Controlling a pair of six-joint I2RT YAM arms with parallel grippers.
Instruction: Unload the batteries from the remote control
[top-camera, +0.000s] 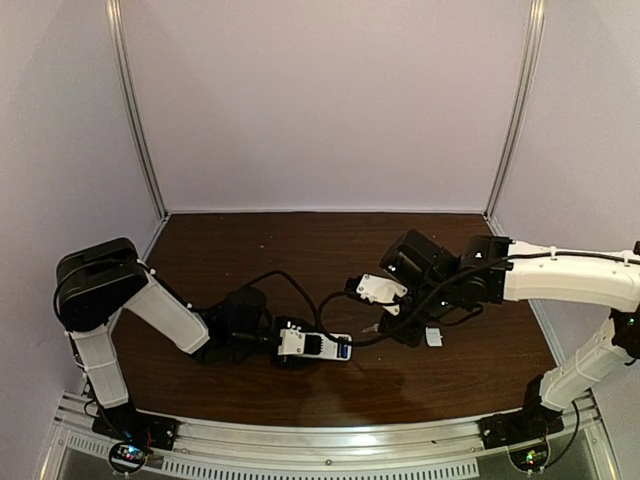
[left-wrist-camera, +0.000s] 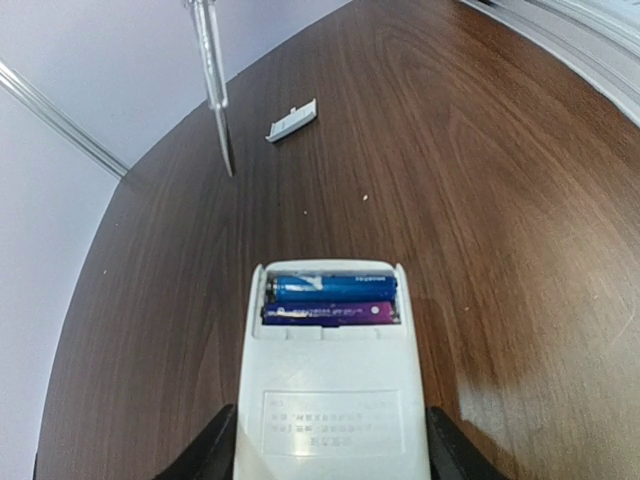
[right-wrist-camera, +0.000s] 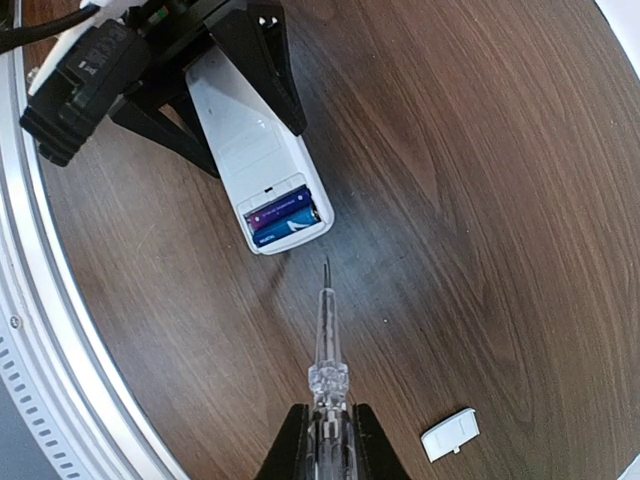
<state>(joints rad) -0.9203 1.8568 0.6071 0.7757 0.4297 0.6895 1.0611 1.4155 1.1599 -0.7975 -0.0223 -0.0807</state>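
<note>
Clamped in the right gripper (right-wrist-camera: 327, 430): the screwdriver (right-wrist-camera: 326, 335), tip just short of the open bay. Slide it under one battery end and lever up gently. Brace with the left gripper (left-wrist-camera: 330, 445), closed on the remote control (left-wrist-camera: 330, 400), low over the table (right-wrist-camera: 480, 200). Count: two batteries (right-wrist-camera: 285, 218), one remote, one screwdriver, one loose cover (right-wrist-camera: 450, 434).

Near end of remote control (left-wrist-camera: 335, 400) cut off; screwdriver (left-wrist-camera: 208, 55) handle cropped.
</note>
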